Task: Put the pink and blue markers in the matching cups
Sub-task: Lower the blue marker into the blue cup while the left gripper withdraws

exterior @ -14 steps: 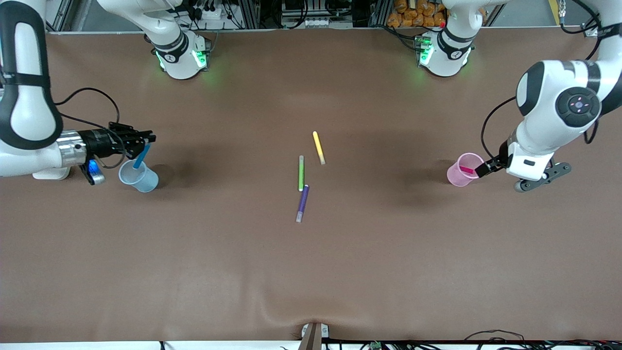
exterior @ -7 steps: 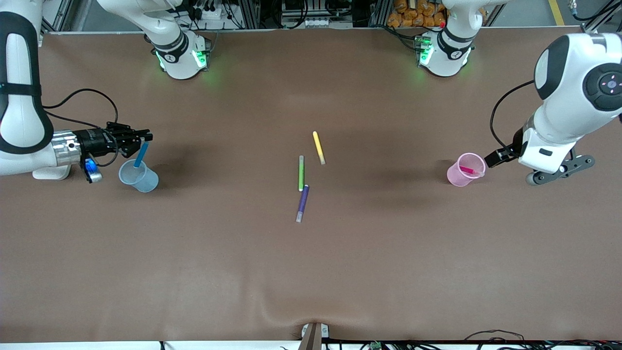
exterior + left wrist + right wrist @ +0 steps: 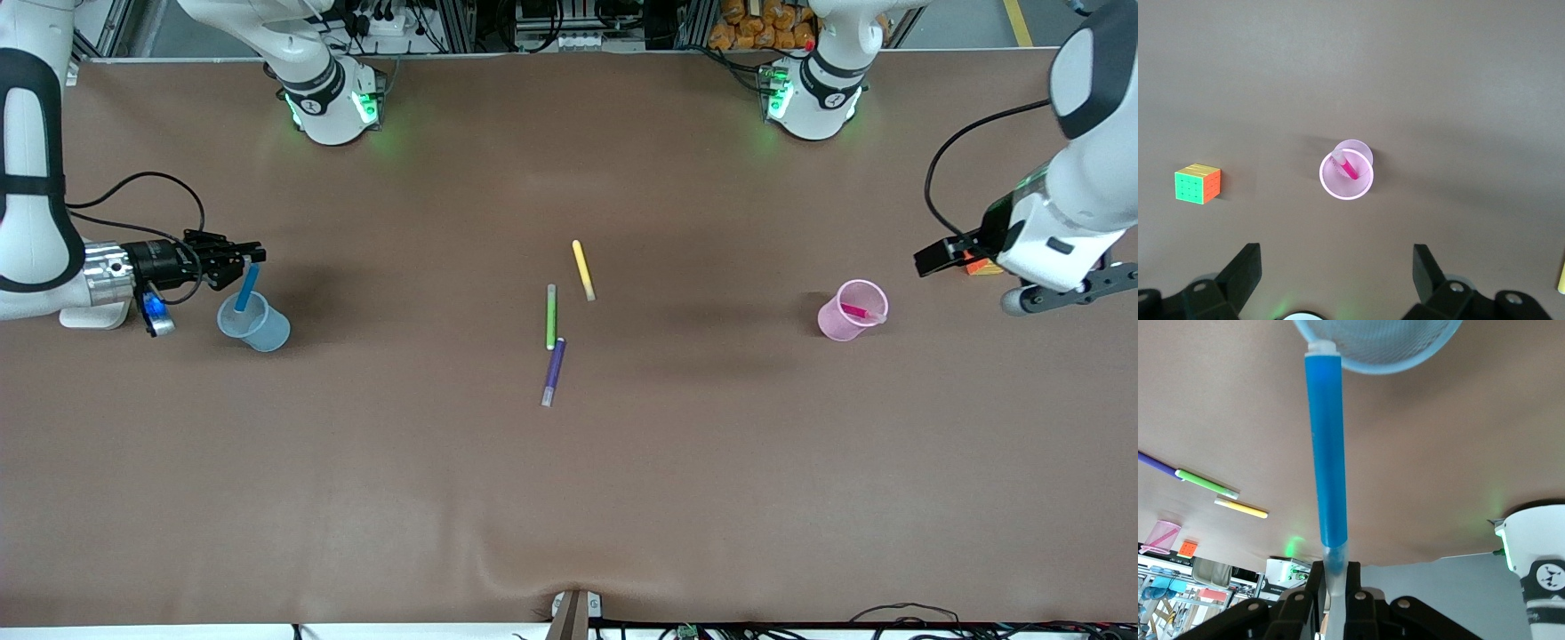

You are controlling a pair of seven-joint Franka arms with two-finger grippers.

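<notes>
Plain brown surface (image 3: 569, 498), no readable writing anywhere. Right gripper (image 3: 1335, 587) jaws are clamped on the blue marker (image 3: 246, 288), its tip dipping into the blue cup (image 3: 255, 324). Left gripper (image 3: 1335, 270) jaws are spread wide, holding nothing, above the pink cup (image 3: 1347, 169), where the pink marker (image 3: 1348, 165) sits, near a colour cube (image 3: 1198, 184).

The blue marker (image 3: 246, 289), clamped in the right gripper (image 3: 252, 254), slants into the blue cup (image 3: 256, 324) below it. The left gripper (image 3: 932, 259), fingers apart, hangs clear of the pink cup (image 3: 852, 310) containing the pink marker (image 3: 856, 311).
</notes>
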